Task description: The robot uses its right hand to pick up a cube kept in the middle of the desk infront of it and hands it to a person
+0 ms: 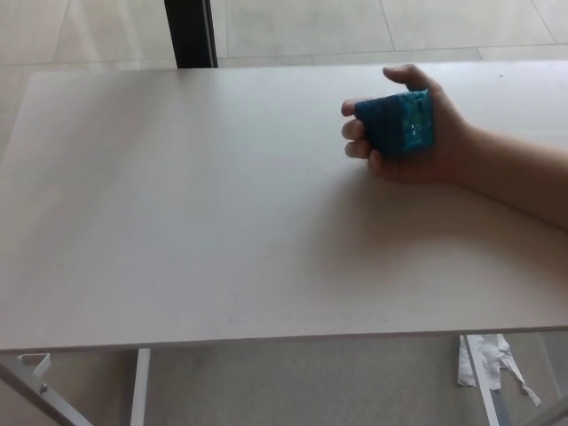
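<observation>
A blue cube [398, 124] rests in a person's open palm [444, 146] over the right part of the light desk [195, 204]. The person's fingers curl under the cube's left side and the thumb stands behind it. The person's forearm [519, 177] reaches in from the right edge. Neither of my hands shows anywhere in the head view.
A dark post [191, 33] stands behind the desk's far edge on a tiled floor. The desk's white legs [139, 386] and a scrap of white paper [488, 359] on the floor show below the near edge.
</observation>
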Controlling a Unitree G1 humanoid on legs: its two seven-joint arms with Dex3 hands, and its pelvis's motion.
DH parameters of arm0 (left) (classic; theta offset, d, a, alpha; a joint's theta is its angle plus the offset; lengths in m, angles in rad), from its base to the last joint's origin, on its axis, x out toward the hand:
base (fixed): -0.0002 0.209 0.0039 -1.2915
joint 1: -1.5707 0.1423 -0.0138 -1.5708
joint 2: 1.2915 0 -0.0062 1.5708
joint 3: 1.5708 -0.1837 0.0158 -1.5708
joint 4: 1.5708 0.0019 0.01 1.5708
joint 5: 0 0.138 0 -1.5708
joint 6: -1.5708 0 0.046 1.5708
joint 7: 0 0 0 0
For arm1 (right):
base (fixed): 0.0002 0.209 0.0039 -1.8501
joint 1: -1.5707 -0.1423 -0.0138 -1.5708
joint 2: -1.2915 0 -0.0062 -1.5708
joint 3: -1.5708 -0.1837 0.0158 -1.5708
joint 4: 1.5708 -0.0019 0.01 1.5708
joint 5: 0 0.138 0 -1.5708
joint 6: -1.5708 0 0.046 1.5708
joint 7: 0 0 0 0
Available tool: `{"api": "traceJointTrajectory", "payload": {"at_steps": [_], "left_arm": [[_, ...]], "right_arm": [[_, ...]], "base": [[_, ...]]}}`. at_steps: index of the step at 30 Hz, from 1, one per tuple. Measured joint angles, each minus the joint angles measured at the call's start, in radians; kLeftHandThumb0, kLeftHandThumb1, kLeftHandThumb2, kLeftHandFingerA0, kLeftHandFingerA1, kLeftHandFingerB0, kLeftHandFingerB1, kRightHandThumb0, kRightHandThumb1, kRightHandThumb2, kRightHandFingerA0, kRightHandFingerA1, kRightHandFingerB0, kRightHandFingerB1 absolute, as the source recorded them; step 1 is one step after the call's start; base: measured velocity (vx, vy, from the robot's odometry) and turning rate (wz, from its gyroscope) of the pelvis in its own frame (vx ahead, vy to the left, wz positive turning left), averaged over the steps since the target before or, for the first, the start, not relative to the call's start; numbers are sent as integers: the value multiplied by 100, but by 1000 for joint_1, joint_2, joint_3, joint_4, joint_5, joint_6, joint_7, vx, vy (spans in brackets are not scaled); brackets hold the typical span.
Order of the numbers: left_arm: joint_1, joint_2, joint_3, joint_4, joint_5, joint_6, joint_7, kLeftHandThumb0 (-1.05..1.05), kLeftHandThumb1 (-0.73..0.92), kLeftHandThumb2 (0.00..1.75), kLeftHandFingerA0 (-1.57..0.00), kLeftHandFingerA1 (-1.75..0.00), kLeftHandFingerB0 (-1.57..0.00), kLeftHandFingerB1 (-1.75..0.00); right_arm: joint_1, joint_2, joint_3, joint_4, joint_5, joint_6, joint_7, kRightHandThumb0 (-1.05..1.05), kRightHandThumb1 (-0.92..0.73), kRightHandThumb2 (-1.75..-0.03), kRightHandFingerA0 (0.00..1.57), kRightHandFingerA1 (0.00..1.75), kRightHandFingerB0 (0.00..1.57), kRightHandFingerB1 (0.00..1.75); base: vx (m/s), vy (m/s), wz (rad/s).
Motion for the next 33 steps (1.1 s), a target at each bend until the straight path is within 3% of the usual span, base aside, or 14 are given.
{"api": "traceJointTrajectory", "payload": {"at_steps": [8,11,14,15,16,17,19,20,22,23,27,29,31,33], "left_arm": [[8,0,3,0,-1,0,0,-63,47,55,-70,-54,-55,-39],[14,0,5,1,-1,0,0,-62,49,56,-72,-57,-54,-39],[21,0,6,2,-1,0,0,-61,49,56,-72,-58,-55,-39],[23,0,6,3,-1,0,0,-60,49,55,-74,-58,-55,-40],[25,0,7,3,-1,0,0,-60,49,56,-73,-59,-55,-40],[26,0,7,3,-1,0,0,-58,48,55,-70,-58,-55,-40],[28,0,7,3,-1,0,0,-59,47,55,-70,-58,-55,-40],[29,0,8,3,-1,0,0,-61,47,55,-70,-55,-56,-39],[32,0,8,4,-1,0,1,-56,47,55,-73,-57,-59,-41],[34,0,9,5,-1,0,1,-56,47,55,-73,-57,-59,-41],[42,0,13,8,-1,0,2,-59,47,55,-72,-56,-58,-39],[48,1,14,9,-1,0,2,-63,46,55,-70,-53,-58,-39],[55,4,15,12,0,0,3,-64,36,78,-65,-60,-52,-51],[60,11,18,15,-1,0,4,-61,47,55,-70,-53,-55,-39]], "right_arm": [[116,0,-240,199,102,-120,-12,-63,-61,-59,87,65,77,43],[129,2,-321,302,142,-167,-20,-55,-58,-59,90,125,79,45],[132,15,-390,376,176,-190,-37,-56,-58,-59,88,120,81,46],[130,21,-410,393,187,-192,-41,-57,-55,-93,42,70,52,60],[126,28,-431,404,200,-190,-42,-54,-61,-60,43,130,51,47],[119,31,-446,412,211,-185,-44,-60,-45,-83,107,141,32,55],[96,32,-483,435,235,-169,-48,-46,-59,-59,82,175,36,46],[81,31,-502,450,248,-158,-50,-45,-42,-81,114,139,39,61],[49,25,-532,489,269,-138,-57,-33,-58,-56,32,85,72,78],[19,17,-551,527,285,-121,-63,-33,-58,-56,32,85,72,78],[-79,-3,-600,658,330,-67,-88,-36,-58,-56,49,97,64,69],[-128,-7,-619,725,350,-37,-103,-32,-52,-59,84,150,52,55],[-180,-7,-618,790,371,-7,-121,-30,-30,-51,135,124,54,44],[-227,-7,-587,853,384,24,-140,-57,-42,-71,105,143,37,46]], "base": [[0,0,0],[0,0,0],[0,0,0],[0,0,0],[0,0,0],[0,0,0],[0,0,0],[0,0,0],[0,0,0],[0,0,0],[0,0,0],[0,0,0],[0,0,0],[0,0,0]]}}
